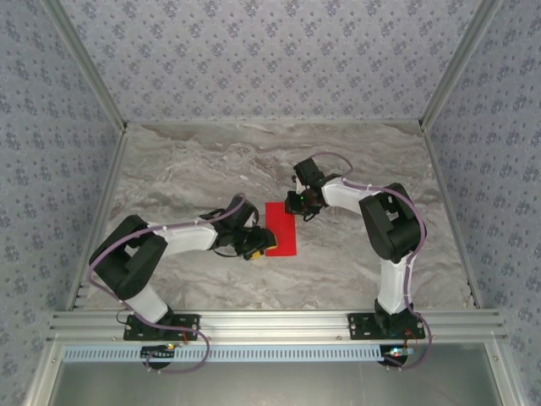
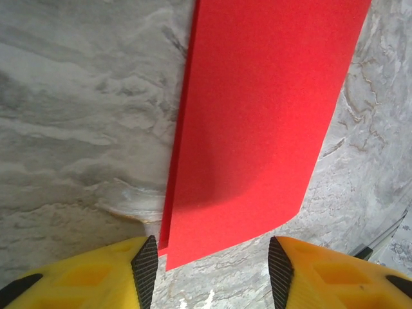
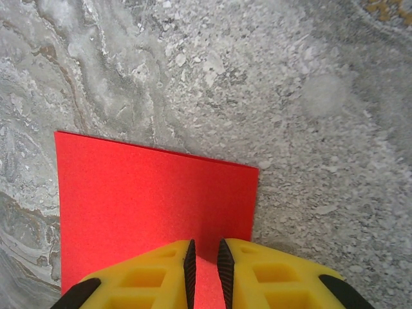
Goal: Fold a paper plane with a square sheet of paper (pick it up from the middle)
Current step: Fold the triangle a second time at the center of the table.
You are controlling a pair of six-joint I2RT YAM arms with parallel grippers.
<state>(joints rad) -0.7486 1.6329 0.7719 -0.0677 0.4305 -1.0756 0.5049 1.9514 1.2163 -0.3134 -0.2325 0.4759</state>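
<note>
Sheet: the square sheet of paper [image 1: 281,227] now reads as a red rectangle, flat on the desk [image 1: 194,161]. It lies about mid-desk, a little toward the near edge. Its long axis runs from near edge to far edge. In the left wrist view a second layer shows along the sheet's [image 2: 257,129] left side, so it is probably folded in half.

Left gripper [image 1: 258,248]: at the sheet's near left corner. Jaws half open, nothing held, and that corner lies between the fingertips [image 2: 212,257].

Right gripper [image 1: 303,203]: at the far end of the sheet, right side. Jaws drawn almost together over the red surface [image 3: 148,193], a thin slit left between them [image 3: 206,257]. Pinching or only pressing: cannot tell.

Judgement: both arms reach the sheet, one at each end of the long axis. The left one is set to take the near corner while the right one holds the far end down.
</note>
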